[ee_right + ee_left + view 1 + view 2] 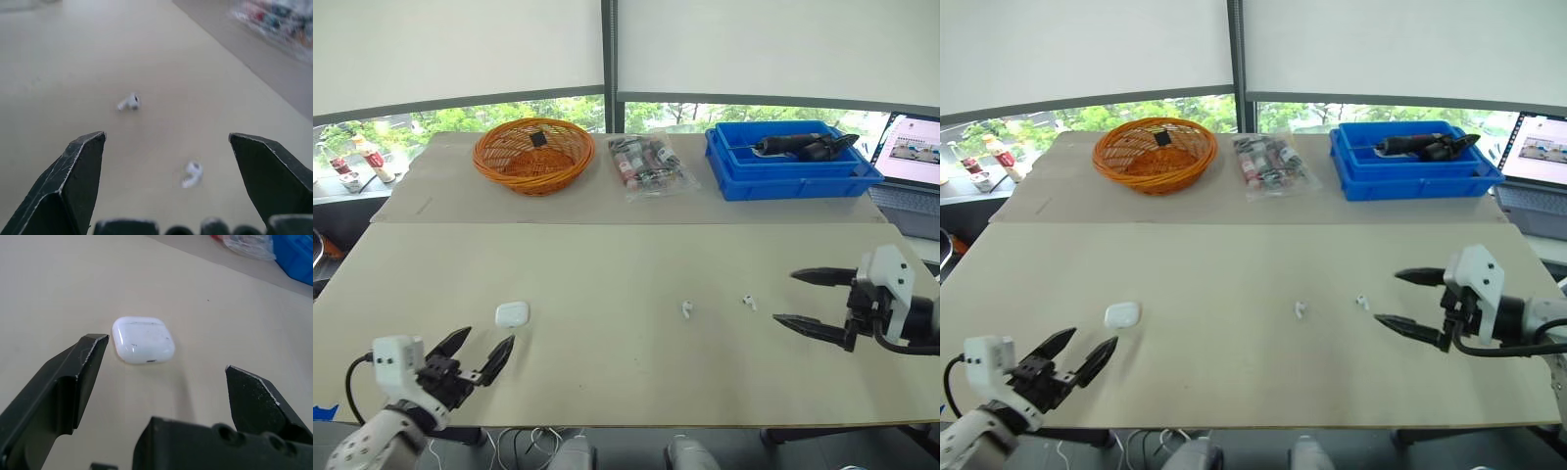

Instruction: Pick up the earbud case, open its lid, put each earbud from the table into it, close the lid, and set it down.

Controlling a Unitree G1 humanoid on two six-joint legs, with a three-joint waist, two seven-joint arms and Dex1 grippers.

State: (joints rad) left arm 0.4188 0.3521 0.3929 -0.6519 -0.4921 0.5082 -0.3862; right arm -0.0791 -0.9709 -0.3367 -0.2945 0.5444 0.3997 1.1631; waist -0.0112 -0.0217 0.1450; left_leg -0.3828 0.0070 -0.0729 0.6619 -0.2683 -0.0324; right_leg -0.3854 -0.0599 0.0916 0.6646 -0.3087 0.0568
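Observation:
The white earbud case [512,313] lies shut on the beige table [607,264] at the front left; the left wrist view shows the case [143,340] just beyond the finger ends. My left gripper [485,351] hovers open a little nearer than the case, nothing between its fingers. Two small white earbuds lie near the table's middle: one earbud [686,308] and another earbud [749,302] to its right. In the right wrist view the nearer earbud [191,175] and the farther earbud [129,102] lie ahead of the fingers. My right gripper [793,298] stands open, right of the earbuds.
At the back stand an orange wicker basket [534,154], a clear bag of small items [648,164] and a blue bin [790,162] holding a dark tool. A laptop [913,157] sits at the far right edge.

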